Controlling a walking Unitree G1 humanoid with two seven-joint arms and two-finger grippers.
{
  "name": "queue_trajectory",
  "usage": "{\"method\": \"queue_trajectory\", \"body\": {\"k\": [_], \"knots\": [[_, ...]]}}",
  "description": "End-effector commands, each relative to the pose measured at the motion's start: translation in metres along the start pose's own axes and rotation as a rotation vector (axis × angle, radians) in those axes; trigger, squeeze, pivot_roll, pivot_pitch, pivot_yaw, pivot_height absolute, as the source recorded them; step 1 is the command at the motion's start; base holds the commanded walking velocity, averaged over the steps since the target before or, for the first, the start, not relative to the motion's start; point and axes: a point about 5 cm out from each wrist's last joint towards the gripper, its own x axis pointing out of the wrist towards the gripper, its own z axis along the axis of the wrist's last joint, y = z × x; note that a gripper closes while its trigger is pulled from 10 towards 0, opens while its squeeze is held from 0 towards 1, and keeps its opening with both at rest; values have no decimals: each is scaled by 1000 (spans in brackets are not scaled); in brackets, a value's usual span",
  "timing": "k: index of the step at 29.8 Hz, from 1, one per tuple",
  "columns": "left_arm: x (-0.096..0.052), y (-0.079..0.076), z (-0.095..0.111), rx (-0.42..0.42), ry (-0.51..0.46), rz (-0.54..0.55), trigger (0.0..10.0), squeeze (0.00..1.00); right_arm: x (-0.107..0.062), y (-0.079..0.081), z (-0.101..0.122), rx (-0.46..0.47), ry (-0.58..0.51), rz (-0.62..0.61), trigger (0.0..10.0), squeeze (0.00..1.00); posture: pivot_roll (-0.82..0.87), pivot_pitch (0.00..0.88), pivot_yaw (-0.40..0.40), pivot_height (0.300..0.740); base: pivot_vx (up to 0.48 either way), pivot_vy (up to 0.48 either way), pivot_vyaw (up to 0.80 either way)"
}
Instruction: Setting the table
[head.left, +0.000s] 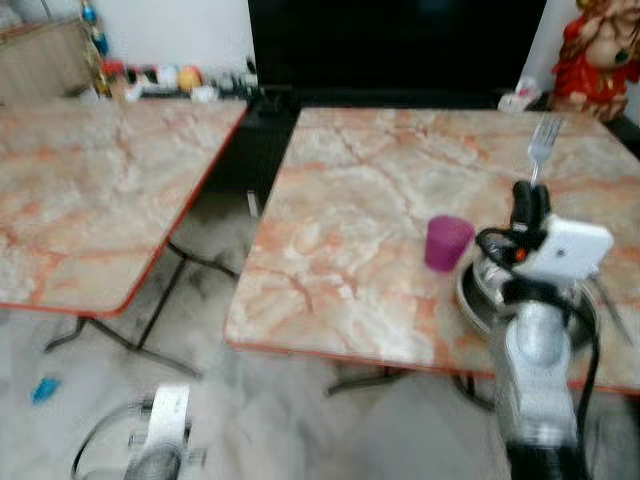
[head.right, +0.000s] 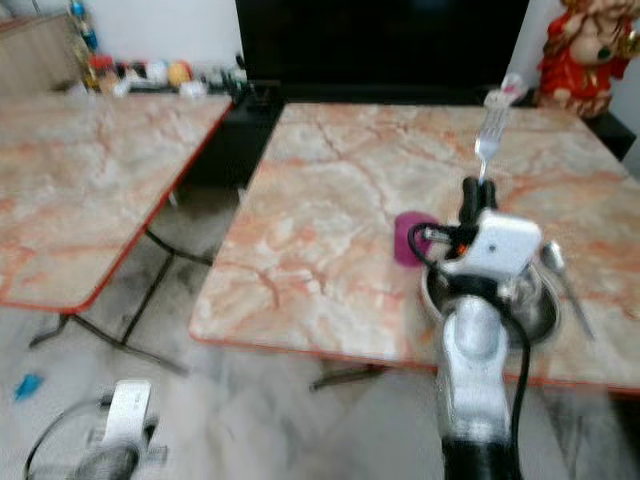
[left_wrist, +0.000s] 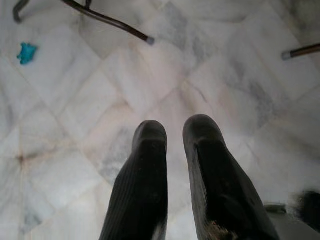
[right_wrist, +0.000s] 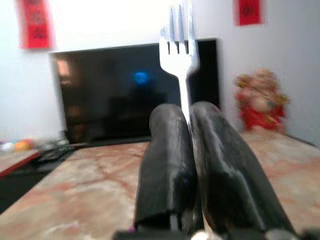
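Right gripper (right_wrist: 186, 150) sits closest to the head camera, silver arm raised over the near right part of the marble-patterned table with orange edge (head.left: 340, 200), two black fingers clamped tight on the handle of a silver metal fork (right_wrist: 179, 35). Fork stands upright, tines up, sticking out above the fingertips; in the left eye view its tines (head.left: 543, 140) show above the white wrist housing. Below the gripper, a round shiny metal bowl (head.left: 478, 292) rests on the table near its front edge. Small magenta plastic cup (head.left: 446, 242) stands upright just beside the bowl, on the robot's left of it. Another thin metal utensil (head.left: 612, 305) lies on the table by the bowl's right side, too blurred to identify.

Left gripper (left_wrist: 175, 145) hangs low over the pale marble tile floor (left_wrist: 210, 75), fingers a small gap apart, holding nothing. Small blue scrap (left_wrist: 26, 52) lies on the floor near the black metal table legs (left_wrist: 107, 20).

Second marble-patterned table (head.left: 90, 190) stands to the left, apart from the first. Behind: large black TV screen (head.left: 400, 45), red-and-gold figurine (head.left: 598, 55) at the far right, small cluttered items (head.left: 170, 78) on a low shelf.
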Motion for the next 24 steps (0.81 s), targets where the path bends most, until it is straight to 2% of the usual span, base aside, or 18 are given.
{"method": "queue_trajectory", "body": {"k": [1, 19, 24], "knots": [[0, 1, 0, 7, 4, 1, 10000, 0, 4, -6, 5, -10, -18, -20, 10000, 0, 14, 0, 42, 740, 0, -334, 0], [0, -1, 0, -1, 4, 3, 10000, 0, 8, -10, 4, -17, -1, -26, 10000, 0, 14, 0, 37, 740, 0, -336, 0], [0, -1, 0, -3, 4, 3, 10000, 0, 9, -11, 2, -11, 18, -36, 10000, 0, 14, 0, 37, 740, 0, -335, -705]]}}
